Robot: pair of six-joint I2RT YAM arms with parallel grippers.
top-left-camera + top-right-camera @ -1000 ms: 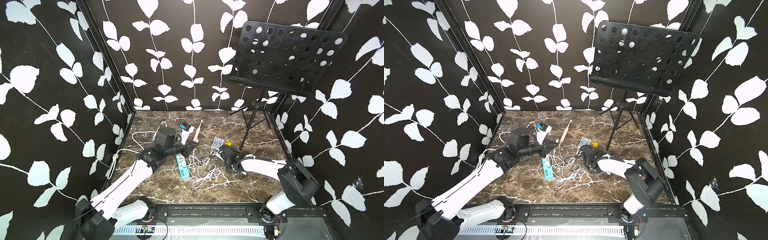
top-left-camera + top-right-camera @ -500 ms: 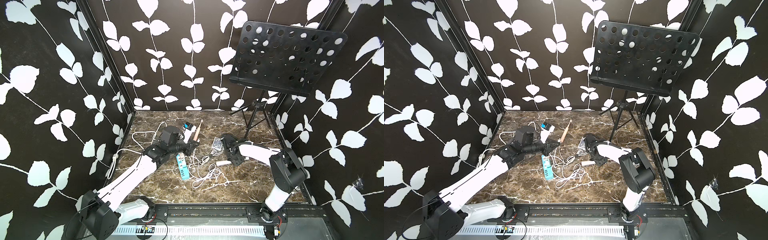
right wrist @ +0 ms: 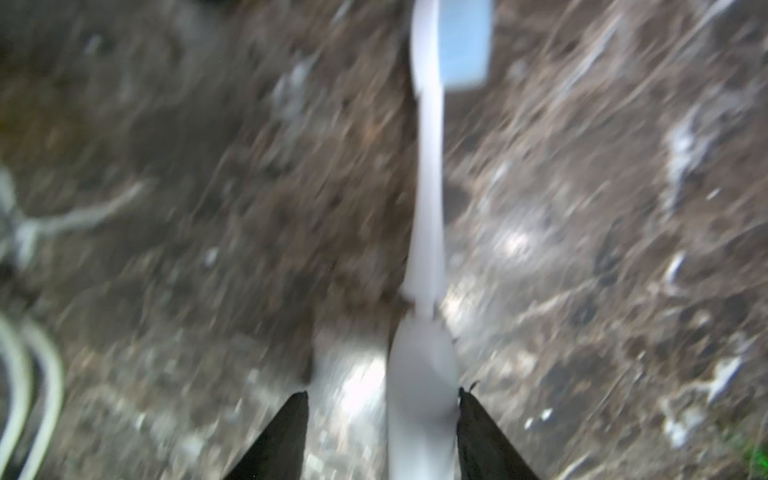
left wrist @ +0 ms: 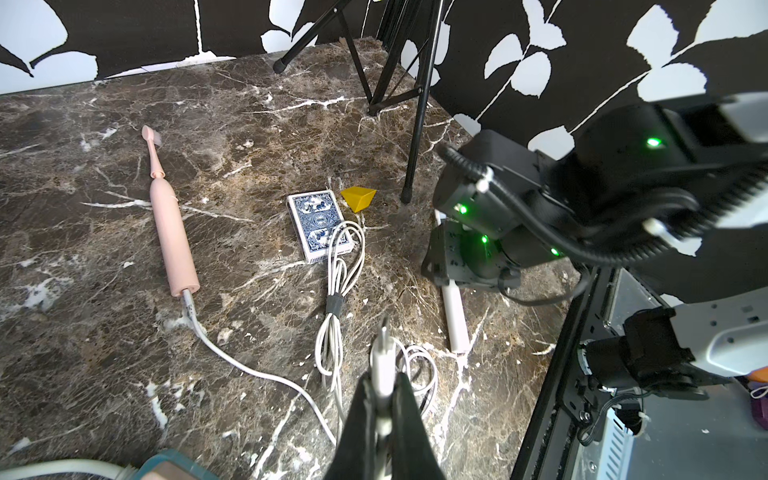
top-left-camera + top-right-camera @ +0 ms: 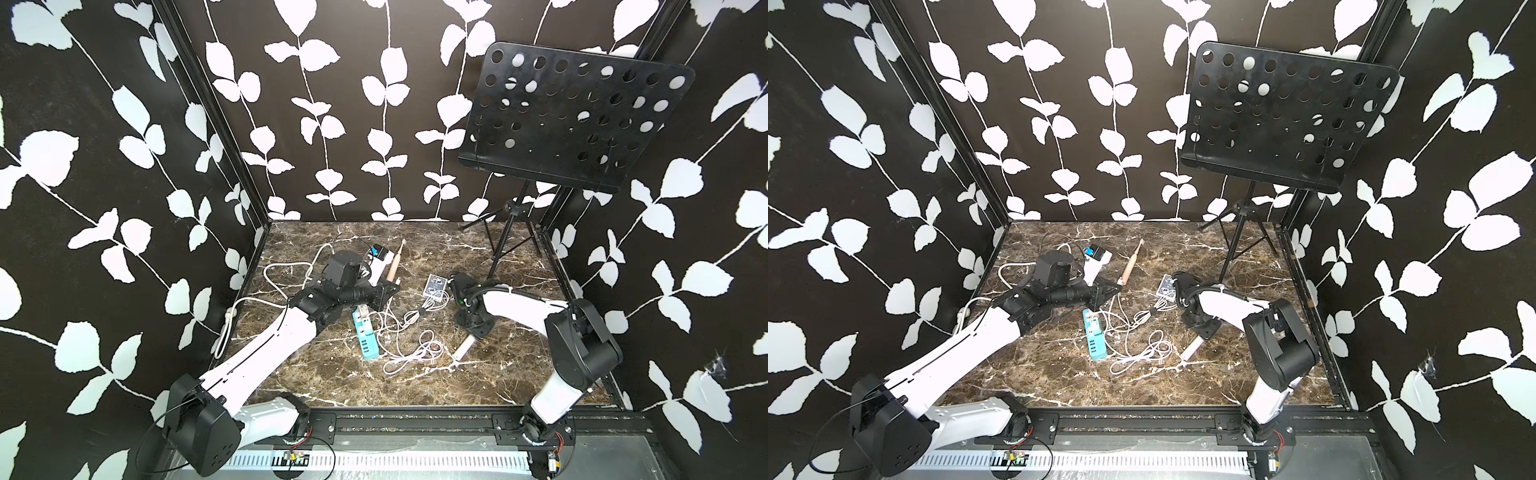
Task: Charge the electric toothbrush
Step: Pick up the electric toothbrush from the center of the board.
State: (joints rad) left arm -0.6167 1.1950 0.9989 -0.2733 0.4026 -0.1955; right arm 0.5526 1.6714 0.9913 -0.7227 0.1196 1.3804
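Change: right gripper (image 3: 382, 392) has come down nearer the front edge of the surface (image 5: 332, 374) than half a second ago. The white toothbrush (image 5: 464, 346), then lying crosswise beside it, now lies slantwise with its handle under that gripper.
Left side: left gripper (image 4: 383, 376) is where it was, clenched on a white cable plug (image 4: 382, 353) whose metal tip sticks out past the fingertips.
Right grip: released. The fingers stand astride the toothbrush handle, one against it and a gap at the other, though the wrist view is blurred.
Task thing: white toothbrush lies flat on the surface, brush head pointing away from the right gripper.
Around: pink toothbrush (image 4: 172, 237) lies ahead of the left gripper with a cable in its base. A card deck (image 4: 320, 224) and a yellow wedge (image 4: 358, 198) lie farther ahead, and a power strip (image 5: 365, 336) lies just beside the left gripper.
In the way: loose cable loops (image 5: 409, 359) lie between the two grippers, and a tied cable bundle (image 4: 336, 299) rests partly on the deck.
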